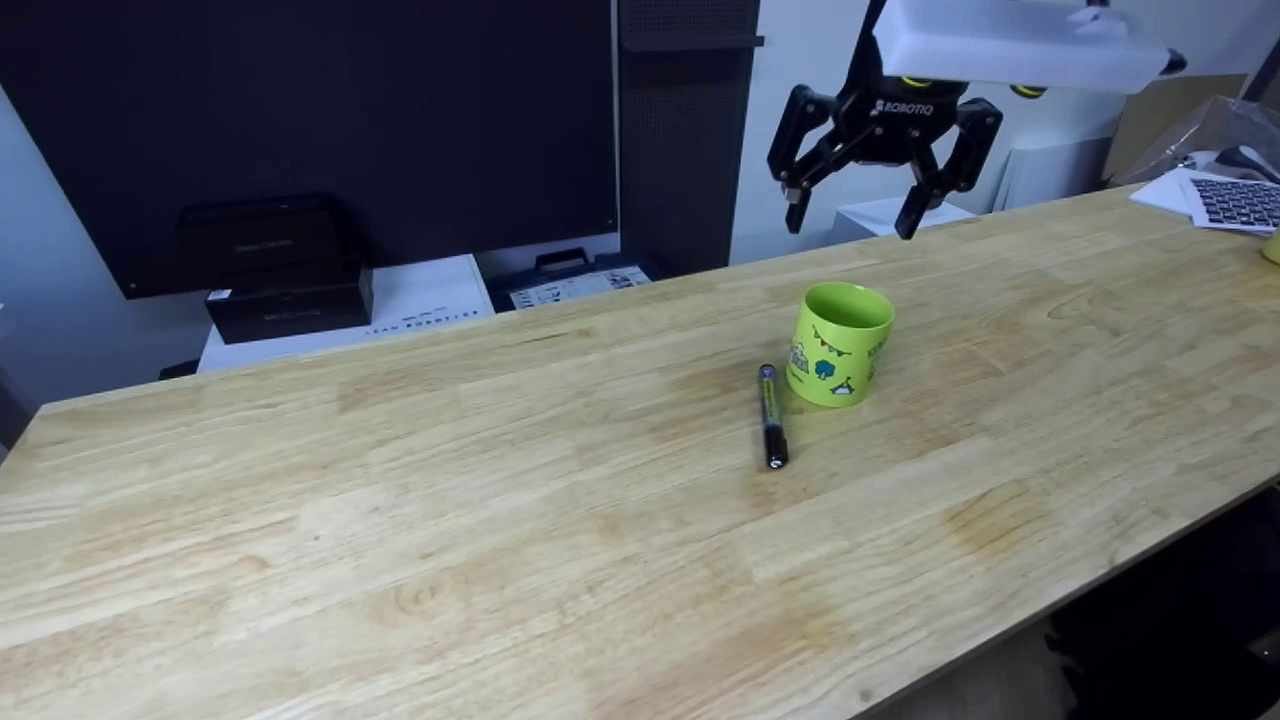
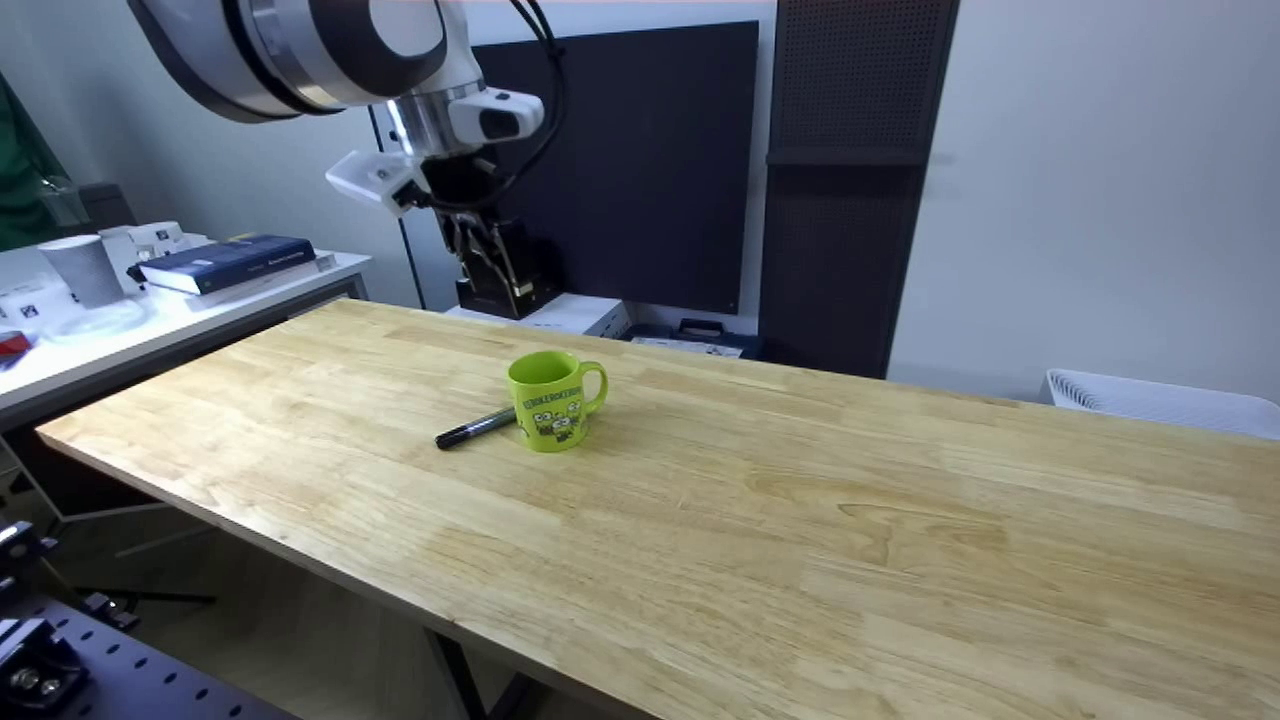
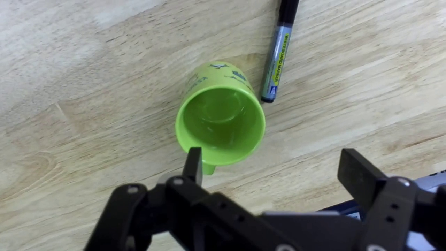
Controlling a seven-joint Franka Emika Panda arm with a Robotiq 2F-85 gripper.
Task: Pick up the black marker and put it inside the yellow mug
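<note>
We have the black two-finger Robotiq gripper [image 1: 852, 222] hanging above the pale wooden tabletop [image 1: 400, 550], fingers spread wide, nothing between them. The slim black-capped, grey-barrelled plastic marker [image 3: 278, 52] lies flat on the wood, just beside the upright yellow-green cylindrical mug [image 1: 835, 365] with printed figures; we read a slim gap, no contact.

Handling, our guess: marker is light, stiff, hard to damage, but smooth and round, so it may roll if one fingertip lands first. Mug looks glossy and rigid (probably ceramic, so we treat it as chippable).

Where to grip: the barrel's tail end sits close to the mug wall, so a fingertip there is tight. Cap end points away and gives more room. We'd pinch across the barrel right next to the cap, low, square to it; grabbing the cap alone risks pulling it off. In the wrist view the fingers face each other roughly across the marker's length, so we expect little wrist turn. That off-centre hold should also leave the tail free to drop into the mug first, once we tilt it.
</note>
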